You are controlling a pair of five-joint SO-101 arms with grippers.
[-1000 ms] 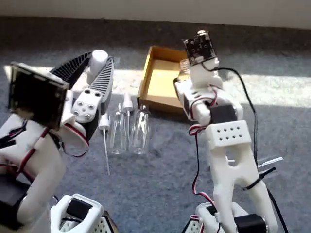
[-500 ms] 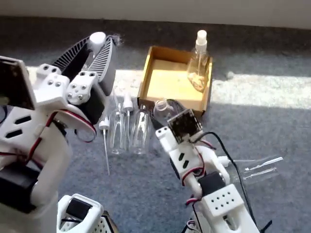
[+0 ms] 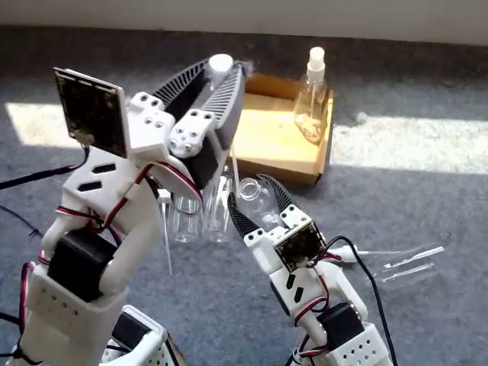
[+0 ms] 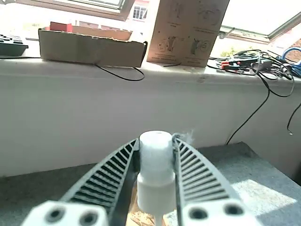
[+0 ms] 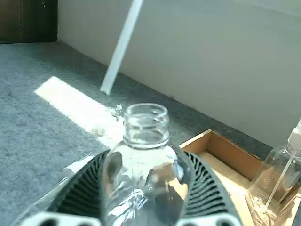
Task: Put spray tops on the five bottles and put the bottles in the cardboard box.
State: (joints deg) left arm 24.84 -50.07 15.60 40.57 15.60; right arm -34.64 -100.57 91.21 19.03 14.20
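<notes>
The left arm's jaws pinch a spray top (image 3: 220,65). Its dip tube (image 3: 235,174) hangs tip-down just beside the open-necked bottle (image 3: 255,200), which the right arm's jaws pinch.

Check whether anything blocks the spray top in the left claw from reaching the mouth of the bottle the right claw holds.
Nothing visible blocks it. The left claw holds the spray top, whose tube ends in open air close by the uncovered mouth of the bottle in the right claw.
</notes>
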